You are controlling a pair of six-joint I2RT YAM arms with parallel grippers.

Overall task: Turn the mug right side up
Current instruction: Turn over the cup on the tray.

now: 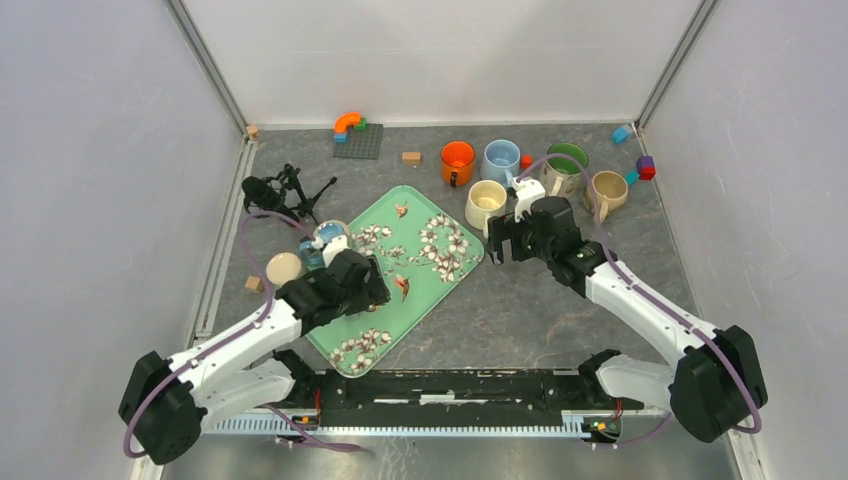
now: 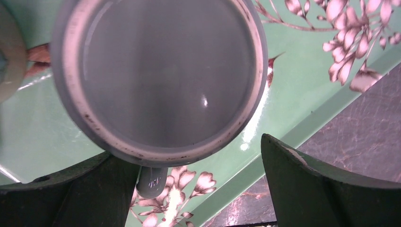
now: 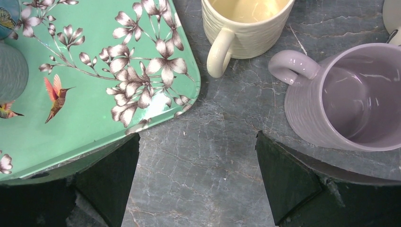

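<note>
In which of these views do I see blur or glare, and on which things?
Left wrist: the grey mug sits near the lens and looks soft, with a small bright spot on it; a glare streak lies on the green tray. Right wrist: sharp, with pale reflections inside the lilac mug. Top external: even light, only soft shadows.
</note>
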